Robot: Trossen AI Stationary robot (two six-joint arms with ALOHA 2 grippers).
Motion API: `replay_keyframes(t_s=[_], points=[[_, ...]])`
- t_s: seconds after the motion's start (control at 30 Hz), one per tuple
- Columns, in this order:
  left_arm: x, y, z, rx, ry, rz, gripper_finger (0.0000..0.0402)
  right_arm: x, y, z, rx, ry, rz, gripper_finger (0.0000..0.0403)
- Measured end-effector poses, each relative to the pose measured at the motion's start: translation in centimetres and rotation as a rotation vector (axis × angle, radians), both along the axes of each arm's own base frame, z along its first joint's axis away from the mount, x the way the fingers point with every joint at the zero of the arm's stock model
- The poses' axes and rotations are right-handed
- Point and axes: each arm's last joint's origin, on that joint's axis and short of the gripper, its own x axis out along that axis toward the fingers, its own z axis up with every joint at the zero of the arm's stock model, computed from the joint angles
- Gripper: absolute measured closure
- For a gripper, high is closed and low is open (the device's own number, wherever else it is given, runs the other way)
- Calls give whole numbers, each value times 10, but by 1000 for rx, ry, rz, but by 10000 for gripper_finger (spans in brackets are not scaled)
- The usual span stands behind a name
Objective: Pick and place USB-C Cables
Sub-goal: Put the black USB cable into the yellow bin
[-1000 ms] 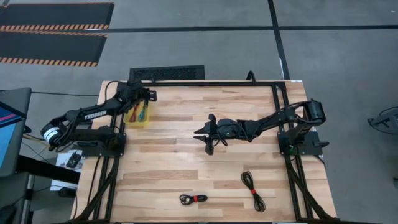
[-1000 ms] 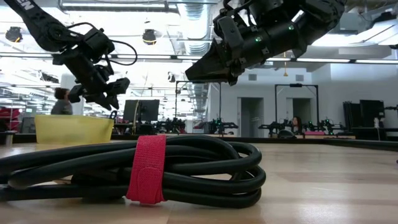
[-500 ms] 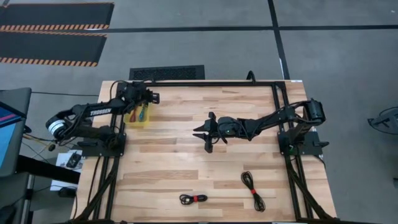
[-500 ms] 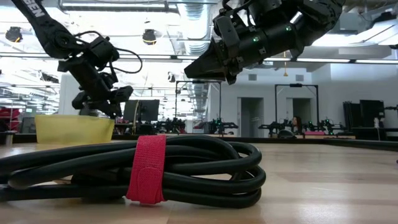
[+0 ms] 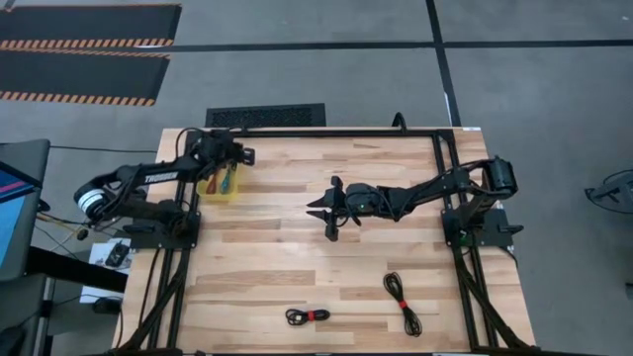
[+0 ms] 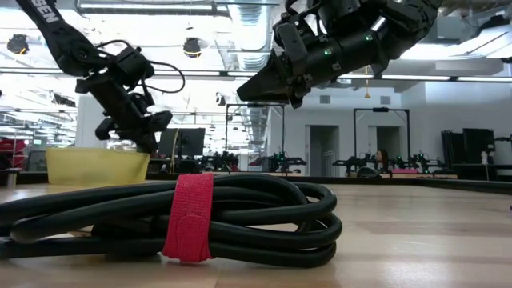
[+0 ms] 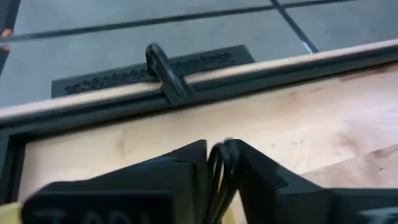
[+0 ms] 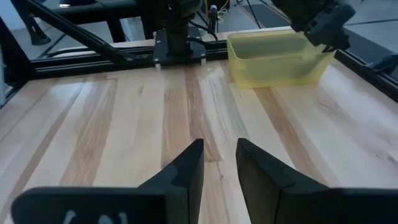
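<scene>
My left gripper (image 5: 237,155) hangs over the far end of the yellow bin (image 5: 211,195) at the table's far left, shut on a plain black cable (image 7: 220,167). A teal-blue and a maroon-red cable (image 5: 224,180) lie in the bin. My right gripper (image 5: 329,211) hovers above the middle of the table, open and empty (image 8: 219,155). Two black cables with red ties lie flat near the near edge, one (image 5: 308,315) filling the low view's foreground (image 6: 188,216), the other (image 5: 402,300) to its right. My left gripper pinches the black cable between its two fingers; a few of its strands (image 7: 221,155) show in the narrow gap at the fingertips. The cable is lifted clear, above the yellow bin (image 6: 96,166). Which part of the bundle is held stays hidden behind the fingers.
The table's black frame rail (image 7: 186,99) runs along the far edge just beyond the bin. Bare wood (image 5: 287,267) stretches between the two arms and the cables near the near edge. People and other workstations (image 6: 376,164) stand in the room beyond.
My left gripper has come down a little toward the yellow bin, still shut on the black cable, while its arm has swung slightly. My right gripper has stayed almost where it was.
</scene>
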Motion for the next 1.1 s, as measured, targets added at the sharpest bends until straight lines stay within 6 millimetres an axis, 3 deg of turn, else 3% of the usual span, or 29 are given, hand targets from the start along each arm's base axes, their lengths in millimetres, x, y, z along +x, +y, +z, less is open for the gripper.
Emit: replay_keyframes(t_s=[0.17, 0.5, 0.7, 0.87, 1.1], points=[[-3, -3, 11, 44, -15, -11, 393, 0, 0, 0, 1, -1, 3, 285], [-26, -31, 43, 80, -39, -12, 397, 0, -2, 1, -4, -7, -1, 285], [-42, -59, 58, -25, 7, -30, 396, 0, -7, 1, -6, -11, -15, 285], [-48, -71, 57, -156, 70, -20, 395, 0, -7, 1, 1, -12, -16, 285], [-41, -68, 45, -268, 82, -36, 375, 1, -2, 3, 54, -34, -17, 285]])
